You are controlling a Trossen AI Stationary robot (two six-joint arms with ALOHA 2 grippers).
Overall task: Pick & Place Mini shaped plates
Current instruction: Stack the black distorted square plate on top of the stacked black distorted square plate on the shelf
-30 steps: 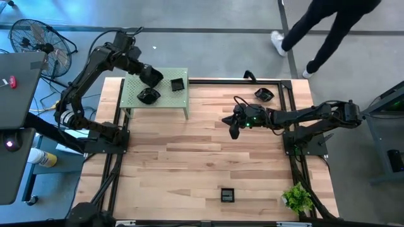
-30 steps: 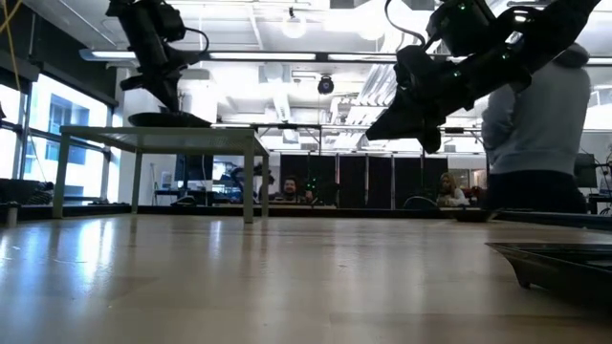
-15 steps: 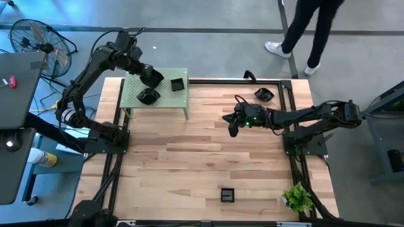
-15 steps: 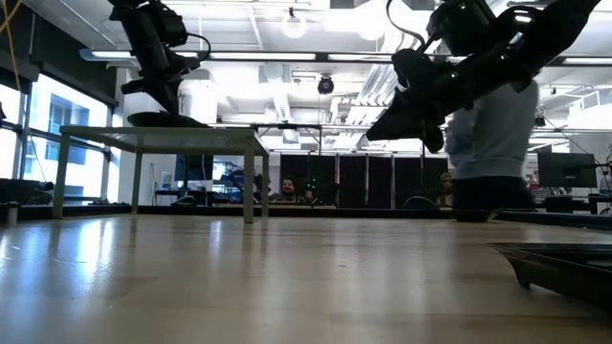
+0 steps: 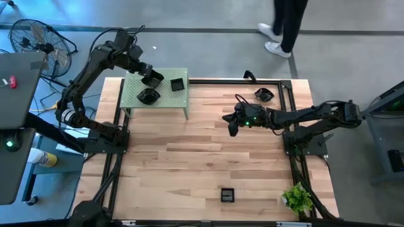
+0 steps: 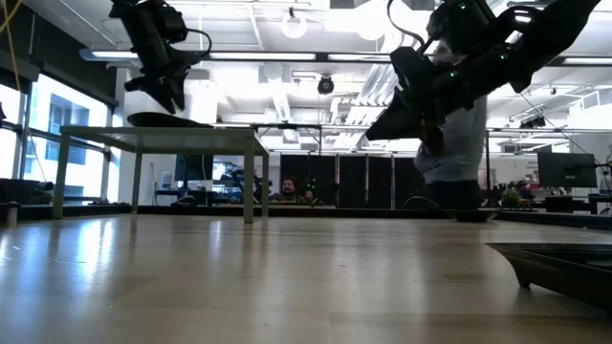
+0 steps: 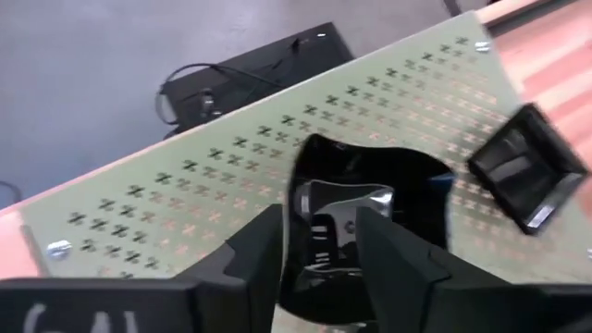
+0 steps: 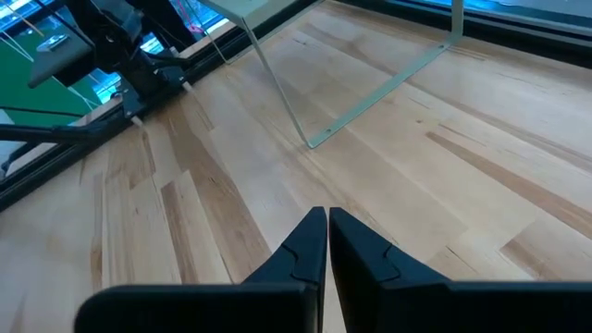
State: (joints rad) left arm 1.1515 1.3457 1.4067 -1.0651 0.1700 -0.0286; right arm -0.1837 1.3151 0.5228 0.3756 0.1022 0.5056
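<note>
A green perforated stand stands at the table's far left. Three glossy black mini plates rest flat on it: an irregular one, a leaf-shaped one in front of it and a square one. My left gripper hangs open just above the irregular plate. Its fingers stand on either side of that plate's near rim without holding it. My right gripper is shut and empty, held above the wooden table right of centre. Two more black plates lie on the table, one at the far right and one by the near edge.
A small green plant stands at the near right corner. A black frame rail runs along the table's edges. A person's legs pass beyond the far edge. A fan stands off the far left.
My left gripper has opened over the green stand and let go of the irregular black plate, which now lies on the stand. The arm has stayed in place. The person beyond the far edge has walked toward the left.
</note>
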